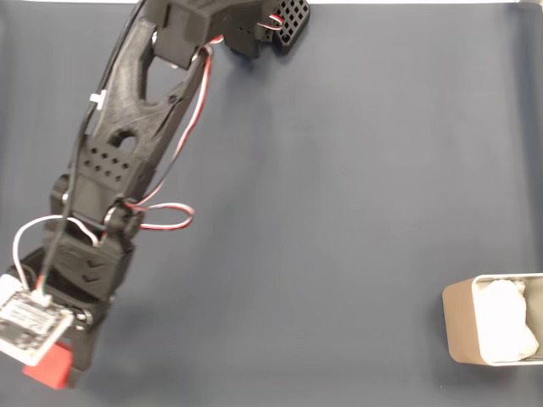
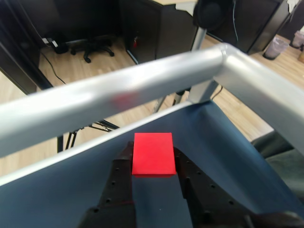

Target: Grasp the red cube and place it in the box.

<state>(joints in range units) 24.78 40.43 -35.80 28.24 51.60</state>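
pincer (image 2: pixel 153 164) clamps red cube (image 2: pixel 152 154) between fingers.

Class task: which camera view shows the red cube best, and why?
The wrist view: the red cube sits large and unobstructed between the gripper fingers. In the fixed view only a corner shows at the bottom edge, under the arm.

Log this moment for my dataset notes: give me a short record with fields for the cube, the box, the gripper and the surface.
cube: red cube, sits between the gripper's two fingers, at the lower left of the fixed view
box: beige box with white lining, at the right edge of the fixed view, far from the cube
gripper: gripper closed on the cube's sides
surface: dark blue table cover
cube in box: no
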